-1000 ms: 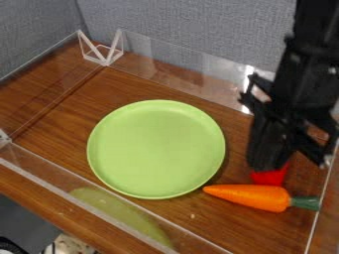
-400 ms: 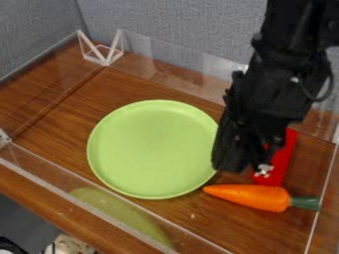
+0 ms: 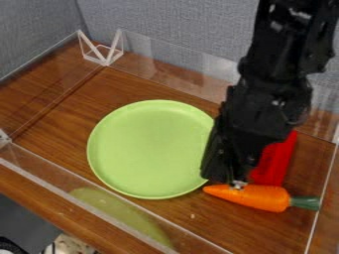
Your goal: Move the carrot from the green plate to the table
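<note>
- Carrot is lying on the table, just off the plate's lower-right rim, stem tip pointing right toward the clear wall. Not on the plate, which is showing bare.
- Gripper is pointing nearly straight down, tips hanging right above the carrot's narrow end; fingers are pinched together, nothing showing between them. Can't tell from this view whether the tips are touching the carrot.
- Judging by the layout, the carrot is already resting on the wood, so the goal looks met or nearly so; what's remaining is prob. a clean exit or a small nudge.
- Doing it well: if pulling away, going straight up first, no sideways drag, since closed tips could be rolling the carrot back against the rim. If regrasping, fingers need opening before descending, and lining up across the carrot's width, not along it.
- Red block is standing just behind the carrot, partly hidden by the arm; swinging right or back is risking a knock.
- Edges: acrylic wall is running close on the right and along the front, so there's little room past the stem tip. Front edge is near the carrot too.
- Open room: bare wood is lying left of and behind the plate, toward the white wire stand in the far corner. Straight up is the safest way out.
</note>
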Tool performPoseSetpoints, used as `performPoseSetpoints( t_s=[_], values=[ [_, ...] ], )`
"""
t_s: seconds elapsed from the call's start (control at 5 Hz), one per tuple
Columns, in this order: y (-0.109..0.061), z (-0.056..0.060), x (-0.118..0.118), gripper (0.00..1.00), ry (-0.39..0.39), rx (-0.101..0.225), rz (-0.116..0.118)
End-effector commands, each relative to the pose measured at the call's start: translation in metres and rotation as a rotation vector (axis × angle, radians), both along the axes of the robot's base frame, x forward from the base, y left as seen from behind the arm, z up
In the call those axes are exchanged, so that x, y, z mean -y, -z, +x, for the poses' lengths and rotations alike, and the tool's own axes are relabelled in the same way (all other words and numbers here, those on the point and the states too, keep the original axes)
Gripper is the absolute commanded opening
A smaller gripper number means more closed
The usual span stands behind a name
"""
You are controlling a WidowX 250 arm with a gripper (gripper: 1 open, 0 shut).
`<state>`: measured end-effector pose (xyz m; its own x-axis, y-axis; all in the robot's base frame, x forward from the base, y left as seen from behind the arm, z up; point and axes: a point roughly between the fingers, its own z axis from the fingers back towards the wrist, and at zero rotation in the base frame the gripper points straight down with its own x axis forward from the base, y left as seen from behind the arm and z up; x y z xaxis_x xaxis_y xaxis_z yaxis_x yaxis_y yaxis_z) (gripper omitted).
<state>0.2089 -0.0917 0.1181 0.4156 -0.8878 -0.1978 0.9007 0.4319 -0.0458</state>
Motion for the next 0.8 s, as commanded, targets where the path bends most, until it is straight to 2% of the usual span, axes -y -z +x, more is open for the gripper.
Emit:
performPoseSetpoints(
  t_s=[0.0,0.4,0.6],
  values=[
    [-0.009,0.005,-0.011,0.00,0.029,0.076,-0.002],
    [0.001,0.008,0.004,0.00,-0.033,0.172,0.027],
    [0.011,0.021,-0.006,1.00,0.039,0.204,0.020]
  ],
)
